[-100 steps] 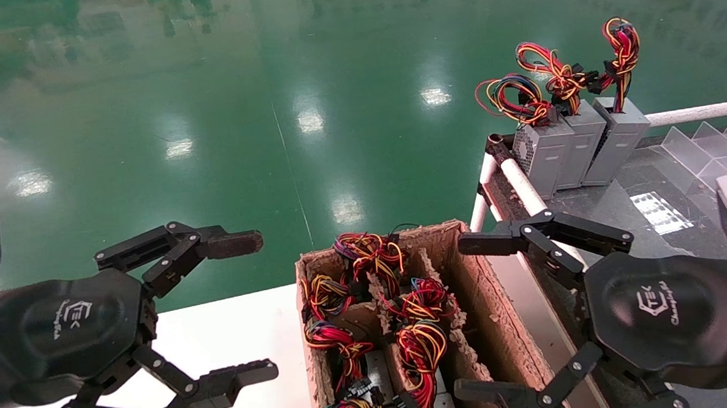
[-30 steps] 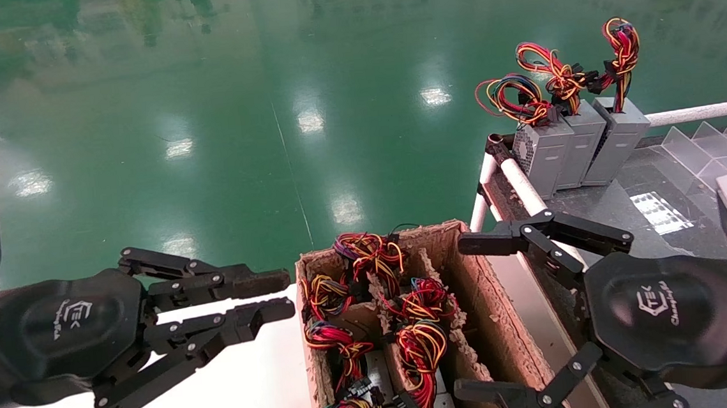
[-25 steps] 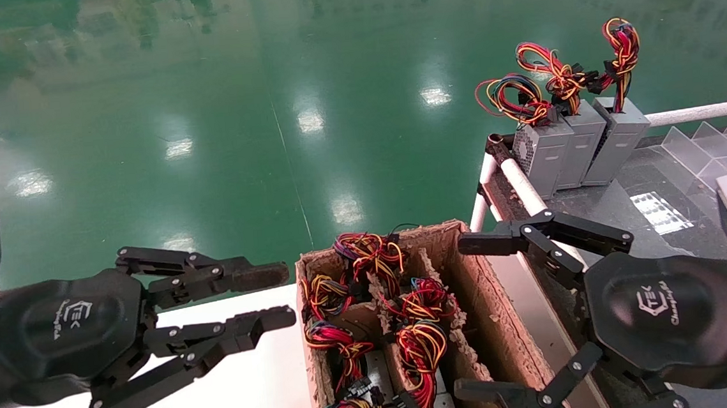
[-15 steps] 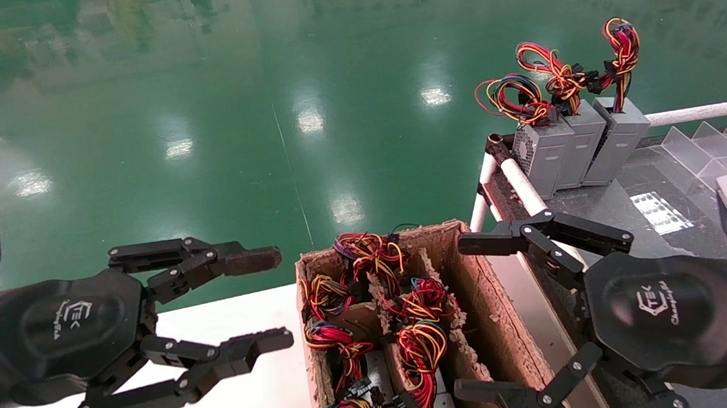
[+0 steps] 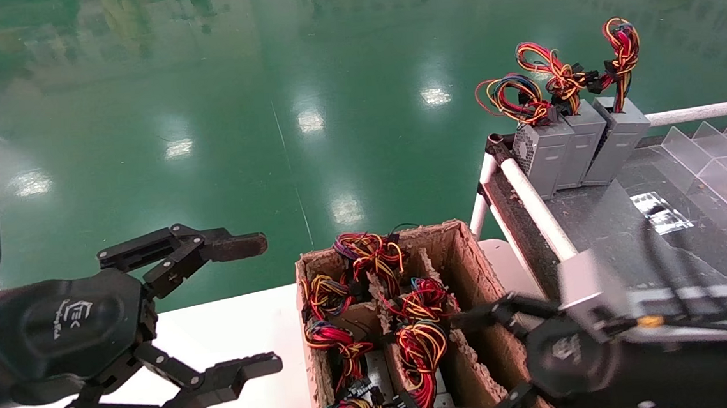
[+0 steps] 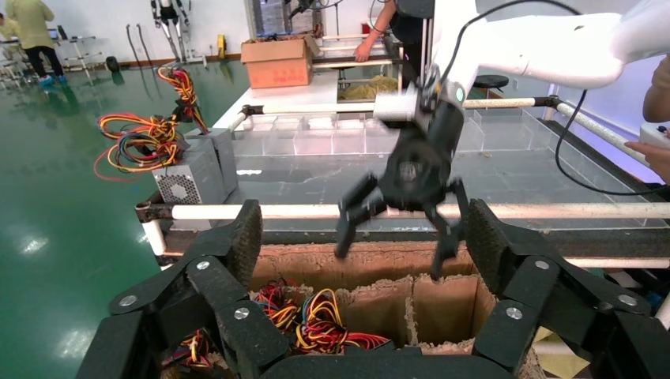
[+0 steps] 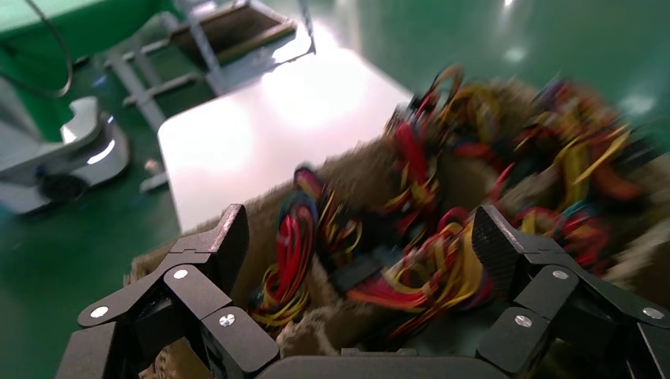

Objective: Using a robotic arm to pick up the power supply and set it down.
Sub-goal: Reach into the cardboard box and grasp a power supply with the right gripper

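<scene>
Over the cardboard box (image 5: 470, 267), at five o'clock, the right gripper (image 5: 471, 366) hangs spread wide above the wire bundles (image 5: 420, 328); left gripper (image 5: 249, 305) open at nine o'clock.

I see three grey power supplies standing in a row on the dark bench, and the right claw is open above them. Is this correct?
Not quite. The row of three power supplies is right, but the open right claw hangs over the cardboard box of wire bundles, as the head view shows.
</scene>
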You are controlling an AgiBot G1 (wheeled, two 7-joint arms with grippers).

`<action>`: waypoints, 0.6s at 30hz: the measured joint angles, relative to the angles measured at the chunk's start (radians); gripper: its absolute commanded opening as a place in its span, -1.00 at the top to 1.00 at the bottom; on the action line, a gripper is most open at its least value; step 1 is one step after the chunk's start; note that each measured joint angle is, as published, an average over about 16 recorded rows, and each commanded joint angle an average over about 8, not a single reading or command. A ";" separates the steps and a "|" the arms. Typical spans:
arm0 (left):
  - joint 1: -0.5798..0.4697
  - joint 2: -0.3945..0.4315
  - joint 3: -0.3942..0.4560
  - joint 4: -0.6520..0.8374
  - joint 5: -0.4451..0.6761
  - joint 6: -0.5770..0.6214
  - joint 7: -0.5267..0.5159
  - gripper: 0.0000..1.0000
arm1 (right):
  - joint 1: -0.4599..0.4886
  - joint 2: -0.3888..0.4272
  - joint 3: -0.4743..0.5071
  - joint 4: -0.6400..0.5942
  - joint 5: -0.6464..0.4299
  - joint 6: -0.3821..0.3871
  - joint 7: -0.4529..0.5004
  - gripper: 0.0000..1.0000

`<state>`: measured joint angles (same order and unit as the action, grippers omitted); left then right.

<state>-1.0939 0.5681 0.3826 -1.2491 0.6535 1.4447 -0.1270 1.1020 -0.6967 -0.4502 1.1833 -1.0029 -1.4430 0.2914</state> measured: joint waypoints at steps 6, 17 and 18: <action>0.000 0.000 0.000 0.000 0.000 0.000 0.000 -1.00 | 0.031 -0.080 -0.067 -0.080 -0.077 -0.034 -0.009 0.54; 0.000 0.000 0.000 0.000 0.000 0.000 0.000 -1.00 | 0.071 -0.182 -0.121 -0.217 -0.129 -0.083 -0.085 1.00; 0.000 0.000 0.000 0.000 0.000 0.000 0.000 -1.00 | 0.074 -0.188 -0.124 -0.226 -0.132 -0.086 -0.092 1.00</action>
<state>-1.0939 0.5681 0.3826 -1.2491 0.6535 1.4447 -0.1270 1.1764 -0.8843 -0.5746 0.9576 -1.1348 -1.5294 0.1993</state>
